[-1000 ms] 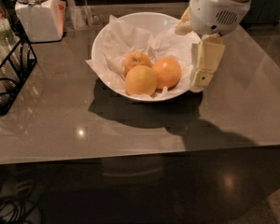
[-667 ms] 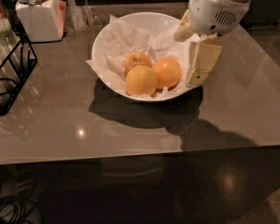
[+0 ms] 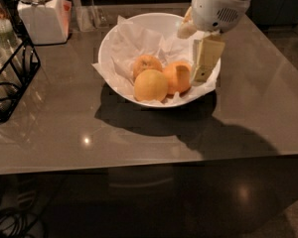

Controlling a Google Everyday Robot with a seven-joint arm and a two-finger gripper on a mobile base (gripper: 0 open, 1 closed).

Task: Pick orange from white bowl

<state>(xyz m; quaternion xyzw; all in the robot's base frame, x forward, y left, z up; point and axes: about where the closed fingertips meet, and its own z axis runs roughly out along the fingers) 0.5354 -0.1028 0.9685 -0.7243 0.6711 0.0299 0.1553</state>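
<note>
Nearest the camera, the grey table point(image 3: 139, 133) in front of the white bowl point(image 3: 159, 16) looks just as it did a second ago. Inside the bowl, the paler yellow fruit point(image 3: 150, 85) sits at the front, and the orange point(image 3: 173, 78) is touching it on its right, on the crumpled paper point(image 3: 134, 41). Neither fruit has moved.

What has changed is my gripper point(image 3: 204, 63). A second ago it hung at the bowl's right rim, clear of the fruit. Since then it has slid inward over the bowl and now hangs above and to the right of the orange, not yet against it. It is open, and nothing shows that it is holding the orange yet.

I judge this to be the last part of the approach. The orange has not been lifted, so the pick itself is yet to come.

Behind the paler yellow fruit, the smaller dull fruit point(image 3: 146, 63) lies deeper in the bowl, undisturbed. Beyond the bowl's far left, the white jar point(image 3: 37, 14) and the black wire rack point(image 3: 10, 78) are unchanged.
</note>
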